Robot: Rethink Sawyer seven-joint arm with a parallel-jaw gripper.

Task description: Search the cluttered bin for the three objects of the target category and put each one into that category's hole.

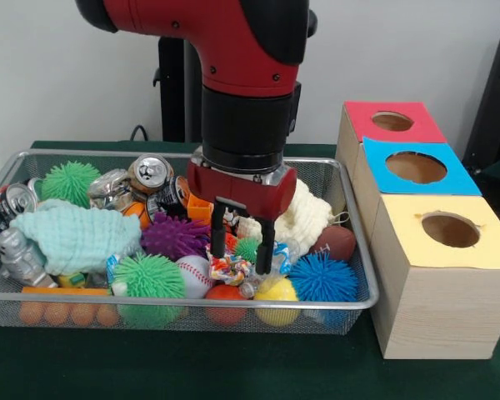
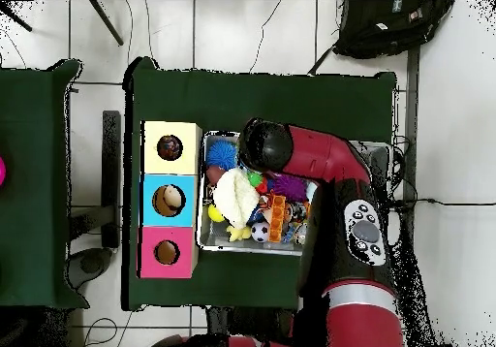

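Note:
My gripper (image 1: 242,257) is lowered into the wire bin (image 1: 83,154), near its front middle. Its two fingers (image 1: 218,237) stand apart, open, astride a small colourful crumpled item (image 1: 229,268), with a small green spiky ball (image 1: 247,248) just behind them. Close around lie a baseball (image 1: 193,275), a purple spiky ball (image 1: 175,236), a yellow ball (image 1: 277,292), a red ball (image 1: 225,293) and a blue spiky ball (image 1: 322,277). In the overhead view the arm (image 2: 310,154) hides the gripper.
Three wooden boxes stand beside the bin, with holes in a red top (image 1: 392,122), a blue top (image 1: 414,167) and a yellow top (image 1: 448,229). The bin also holds cans (image 1: 152,172), a mint cloth (image 1: 75,236), a cream cloth (image 1: 304,218) and a brown football (image 1: 335,243).

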